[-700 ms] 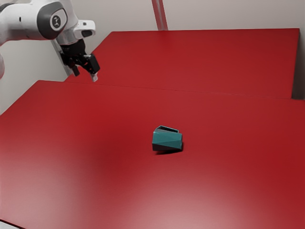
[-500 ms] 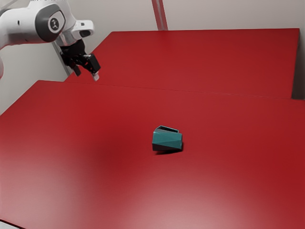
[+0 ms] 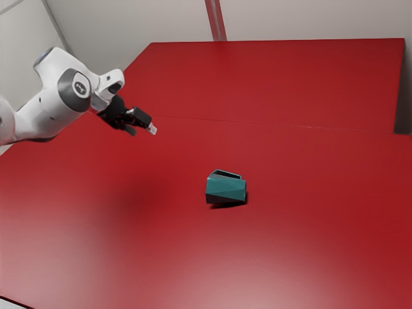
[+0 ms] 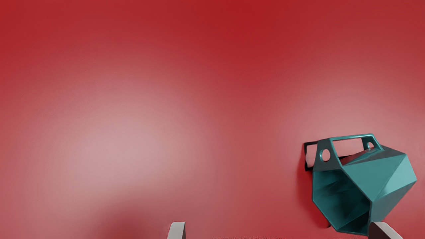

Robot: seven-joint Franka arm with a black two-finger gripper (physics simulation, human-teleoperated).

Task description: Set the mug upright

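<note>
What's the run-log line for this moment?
faceted teal mug: on its side on red table | gripper: open, apart from mug | task: mug not yet upright

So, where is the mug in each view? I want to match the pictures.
Exterior view: the mug lies on its side, just below the picture's middle.
Wrist view: it is partly behind one finger of the tool.
Shared landmark: the red table under it.

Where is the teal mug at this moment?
In the exterior view, the teal mug lies on its side on the red table, near the picture's middle, to the exterior view's right of the end effector.
</note>
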